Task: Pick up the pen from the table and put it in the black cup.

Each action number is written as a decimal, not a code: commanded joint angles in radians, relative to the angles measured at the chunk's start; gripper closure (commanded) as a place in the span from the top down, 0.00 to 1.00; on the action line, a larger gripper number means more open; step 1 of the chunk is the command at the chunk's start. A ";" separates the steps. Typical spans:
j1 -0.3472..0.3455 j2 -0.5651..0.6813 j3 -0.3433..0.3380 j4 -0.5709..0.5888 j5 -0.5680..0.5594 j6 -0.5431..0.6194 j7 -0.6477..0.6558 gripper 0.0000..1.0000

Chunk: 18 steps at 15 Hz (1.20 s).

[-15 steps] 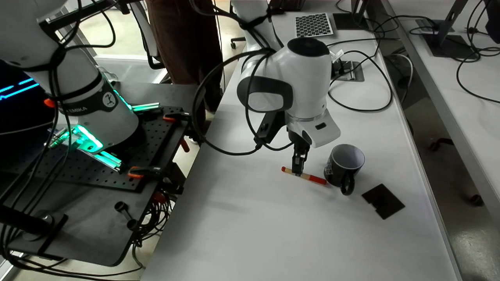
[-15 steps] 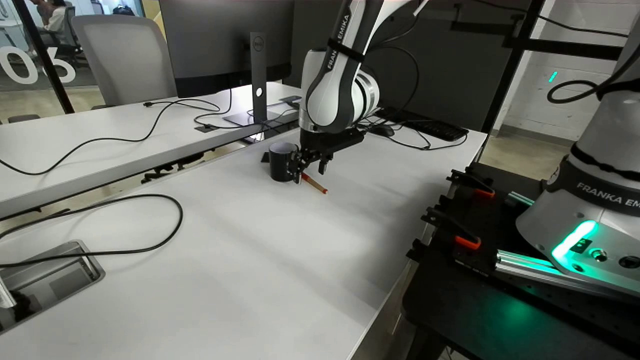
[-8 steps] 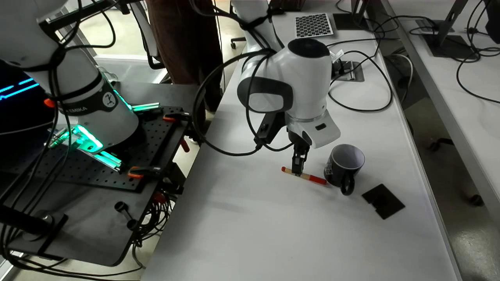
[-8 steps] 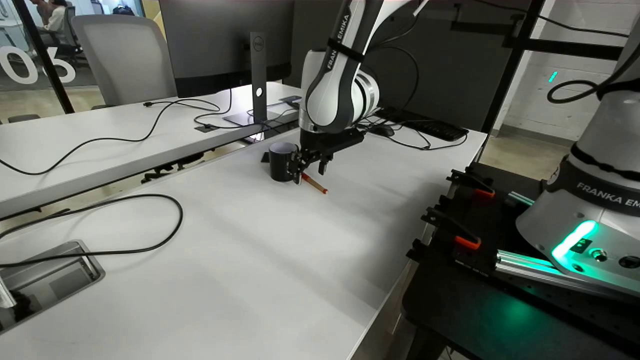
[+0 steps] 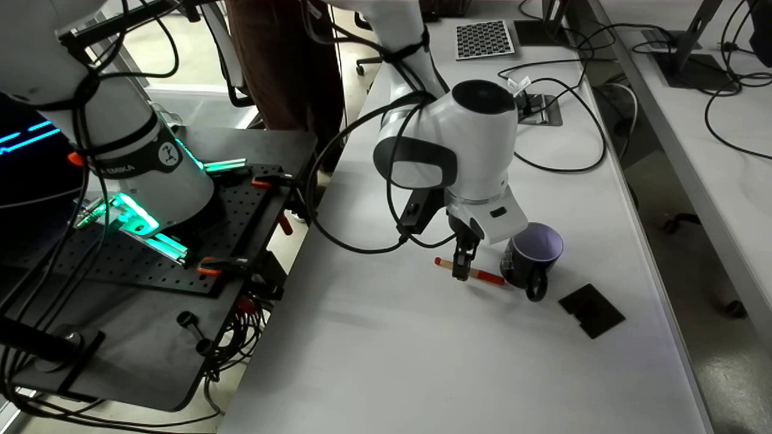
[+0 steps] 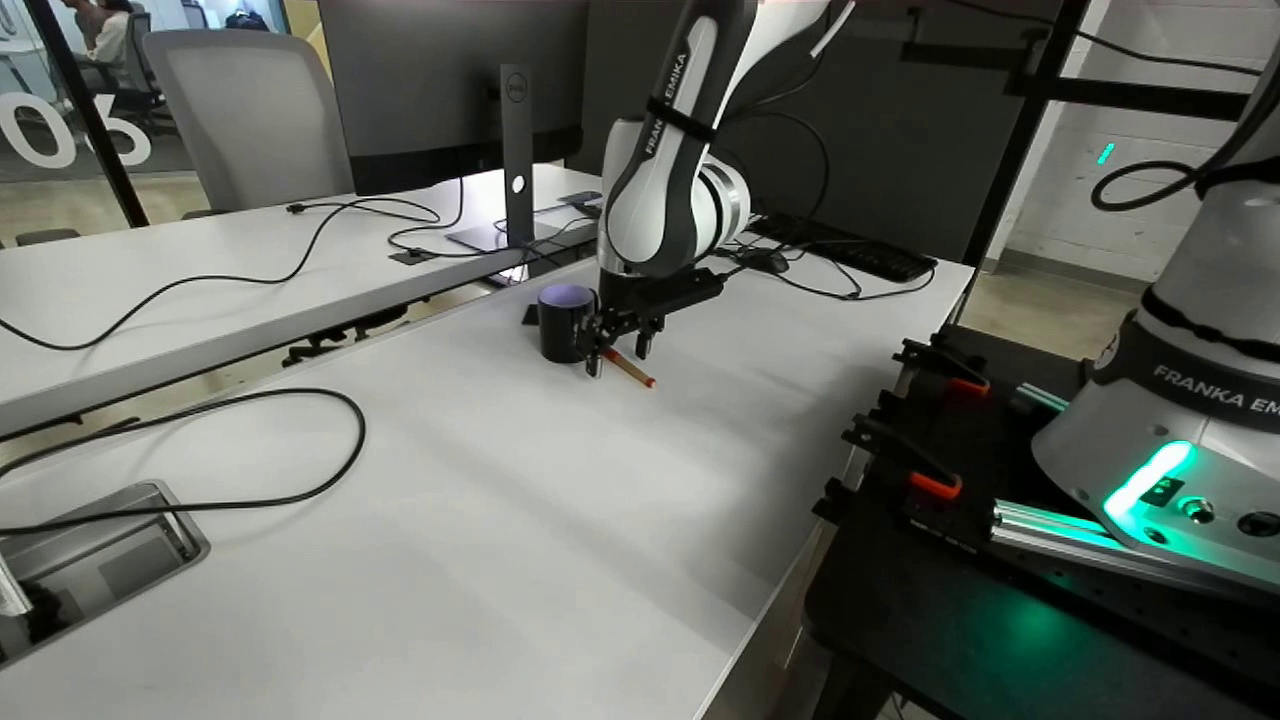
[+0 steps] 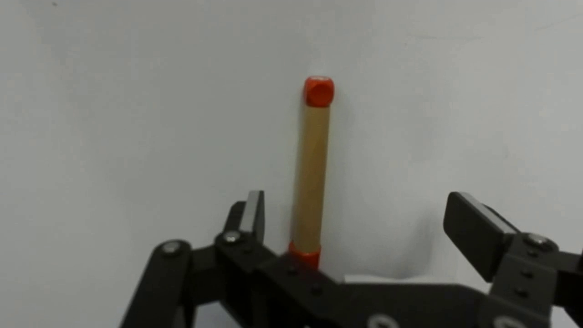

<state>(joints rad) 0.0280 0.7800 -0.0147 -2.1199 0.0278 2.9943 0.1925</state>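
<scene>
Your black two-finger claw [image 7: 355, 205] stands wide, nothing gripped. The slim round pen w/ tan barrel & red ends [image 7: 312, 177] lies flat on the smooth white desk [image 5: 416, 355], b/w the fingers per wrist view, off-centre toward the left-hand finger there. Can't tell if your tips touch the desk.

Risk 1: close now & the nearer finger prob. makes contact first; pen may roll or skew. Re-centre 1st. Risk 2: set too high, your pads may ride over the round barrel. Risk 3: pen's red end points at the upright black cylindrical cup w/ lilac inside [image 5: 525, 265], just beside it; a push that way could bump it. Risk 4: carried level, pen would likely catch across the rim; you'll need tilt.

Surroundings: flat black notched square piece [image 5: 591, 310] near the cup, far side from pen, not in your way. Thin black cable loop [image 6: 362, 430] on desk, well apart, no obstruction.
</scene>
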 commanded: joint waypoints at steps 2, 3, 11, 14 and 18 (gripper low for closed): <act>0.002 0.002 0.001 0.004 0.023 -0.002 -0.023 1.00; 0.002 0.002 0.001 0.005 0.024 -0.003 -0.022 1.00; -0.003 0.003 0.009 0.005 0.033 0.000 -0.022 0.43; -0.004 0.003 0.009 0.005 0.035 0.001 -0.021 0.21; -0.003 0.002 0.007 0.005 0.038 0.003 -0.021 0.00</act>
<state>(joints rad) 0.0287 0.7787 -0.0144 -2.1196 0.0416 2.9953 0.1926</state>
